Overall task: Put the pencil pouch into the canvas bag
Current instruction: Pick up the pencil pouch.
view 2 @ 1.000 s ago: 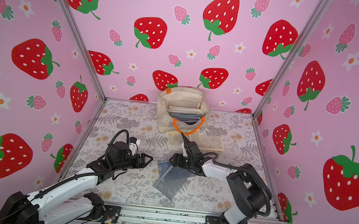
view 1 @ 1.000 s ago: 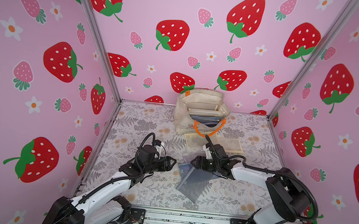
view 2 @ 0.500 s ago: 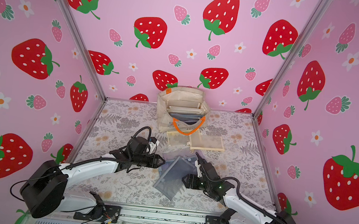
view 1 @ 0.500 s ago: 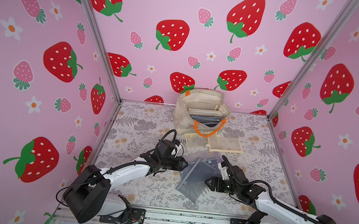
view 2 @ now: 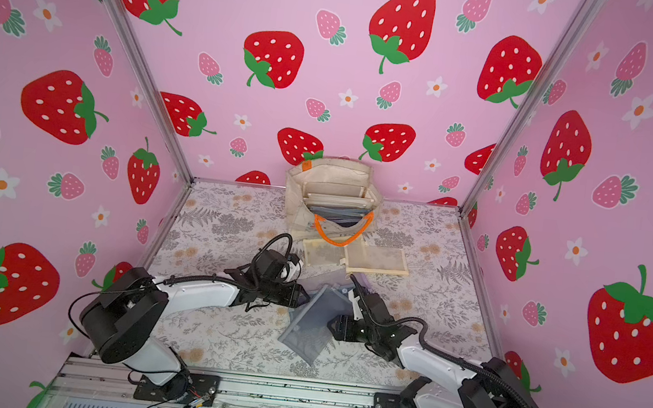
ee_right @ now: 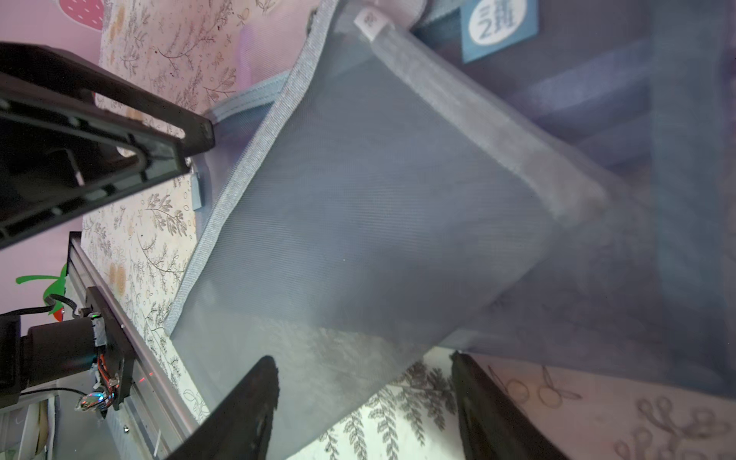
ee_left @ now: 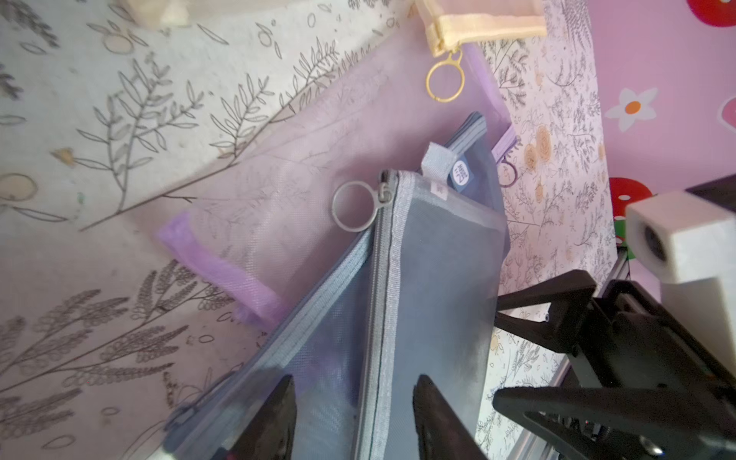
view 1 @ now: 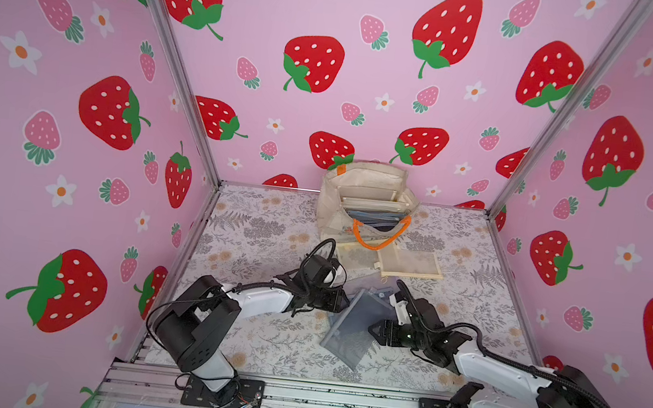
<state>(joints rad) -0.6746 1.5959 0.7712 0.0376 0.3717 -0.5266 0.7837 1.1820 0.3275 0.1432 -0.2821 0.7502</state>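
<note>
Grey-blue mesh marks the pencil pouch (view 1: 345, 333), which lies on the worktop (view 1: 264, 223) about where it lay a second ago, well short of the canvas bag (view 1: 329, 208).

The arms are what has changed. The left hand (view 1: 346, 302), then held back from the pouch, has come forward to its zipper edge. In the left wrist view its fingers (ee_left: 275, 418) stand apart, straddling that edge and not closed on it. The right hand (view 1: 372, 332), which then reached across to the pouch's far end, has drawn back to the side nearer its own arm. Its jaws are likewise spread, with a corner of the mesh between them in the right wrist view. With that arm withdrawn, both cream mesh pouches (view 1: 410, 265) show in front of the bag. A lilac pouch (ee_left: 278, 191) lies under the grey one.

The bag stands open against the rear wall, its orange handle (view 1: 379, 238) hanging forward. A cloth printed with grey ferns and tan blossoms covers the worktop. The pink walls (view 1: 67, 184) carry strawberries and white flowers.
</note>
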